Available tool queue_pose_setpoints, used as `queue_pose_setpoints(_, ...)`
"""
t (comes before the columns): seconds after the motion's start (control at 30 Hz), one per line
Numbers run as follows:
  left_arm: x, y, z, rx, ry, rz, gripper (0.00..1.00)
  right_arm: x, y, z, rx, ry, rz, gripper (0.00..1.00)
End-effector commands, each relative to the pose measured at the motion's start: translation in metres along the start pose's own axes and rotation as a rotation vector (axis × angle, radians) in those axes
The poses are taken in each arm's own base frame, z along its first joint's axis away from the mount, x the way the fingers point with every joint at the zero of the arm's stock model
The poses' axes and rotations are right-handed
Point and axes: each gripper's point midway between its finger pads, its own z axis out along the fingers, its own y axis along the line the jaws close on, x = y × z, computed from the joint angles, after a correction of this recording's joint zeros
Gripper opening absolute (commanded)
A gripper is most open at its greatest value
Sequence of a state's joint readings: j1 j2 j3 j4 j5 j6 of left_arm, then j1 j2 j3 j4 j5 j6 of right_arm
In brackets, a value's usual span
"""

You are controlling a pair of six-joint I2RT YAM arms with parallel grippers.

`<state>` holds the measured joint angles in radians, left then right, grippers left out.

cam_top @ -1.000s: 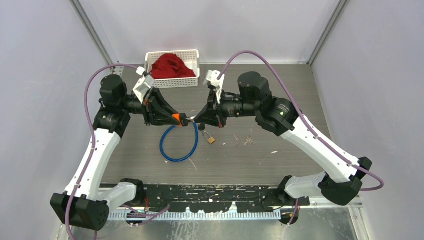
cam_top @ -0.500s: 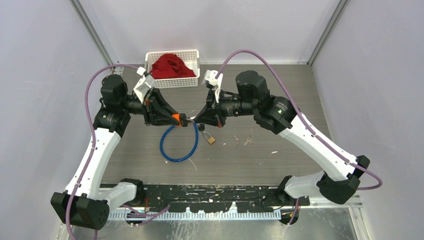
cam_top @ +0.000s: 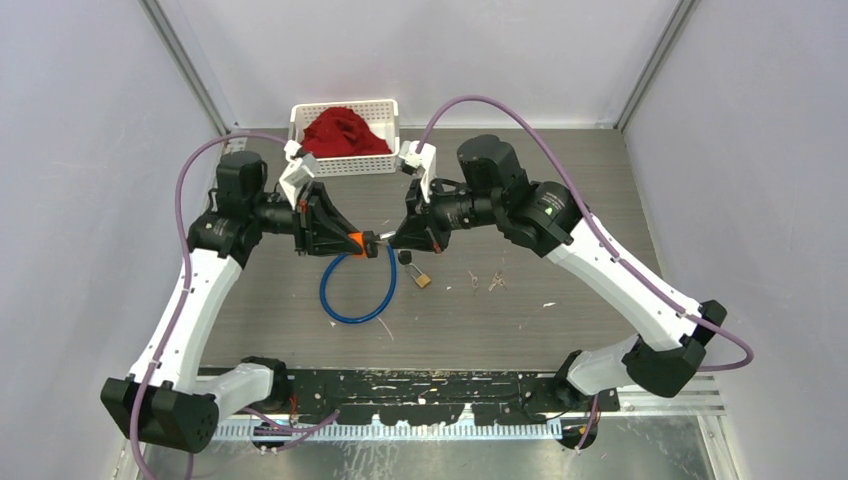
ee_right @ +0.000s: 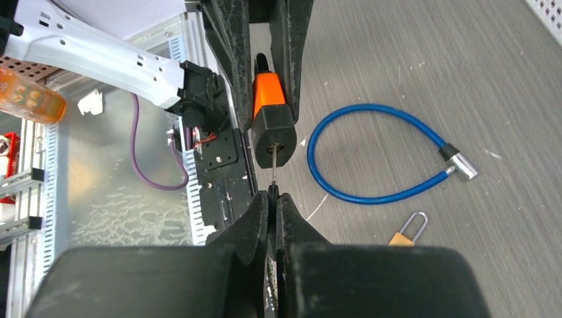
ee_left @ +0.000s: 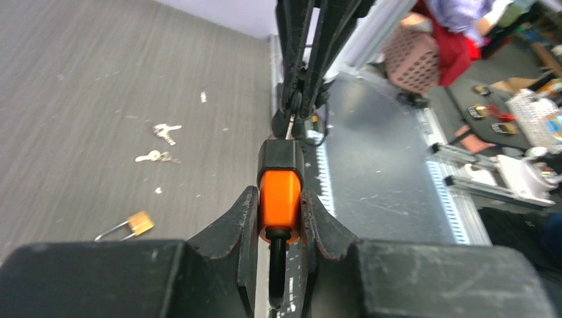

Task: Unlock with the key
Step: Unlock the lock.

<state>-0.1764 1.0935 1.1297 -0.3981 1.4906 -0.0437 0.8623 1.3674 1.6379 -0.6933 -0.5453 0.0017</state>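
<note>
An orange and black lock body [cam_top: 356,240] hangs above the table, with my left gripper [cam_top: 352,241] shut on its orange part [ee_left: 280,199]. A separate blue cable [cam_top: 352,300] lies looped on the table. My right gripper [cam_top: 395,240] faces the lock's black end [ee_right: 273,136] and is shut on the key. The thin key blade [ee_right: 272,165] runs from my right fingertips straight into that black end. The key's head is hidden between the pads.
A small brass padlock [cam_top: 421,278] lies on the table just under my right gripper. Loose keys [cam_top: 490,282] lie to its right. A white basket [cam_top: 392,108] holding a red cloth [cam_top: 340,132] stands at the back edge.
Both arms have come down a little together, keeping lock and key joined. Neither grip has changed.
</note>
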Motion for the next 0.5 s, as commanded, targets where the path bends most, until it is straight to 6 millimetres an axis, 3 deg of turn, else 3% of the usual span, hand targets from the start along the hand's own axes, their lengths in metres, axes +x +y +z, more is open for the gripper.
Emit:
queue_pose_setpoints(0.0,0.013,-0.009,0.004,-0.063,0.127,0.139,0.0,-0.012,0.013,0.009,-0.076,-0.015,-0.01,0.01)
queue_pose_setpoints(0.27,0.018,-0.035,0.002,0.021,0.175,0.253,0.0,-0.002,0.029,0.011,-0.189,-0.039,0.011,0.01)
queue_pose_setpoints(0.47,0.015,-0.046,0.011,0.09,0.155,0.276,0.0,-0.009,0.046,-0.007,-0.234,-0.155,-0.061,0.01)
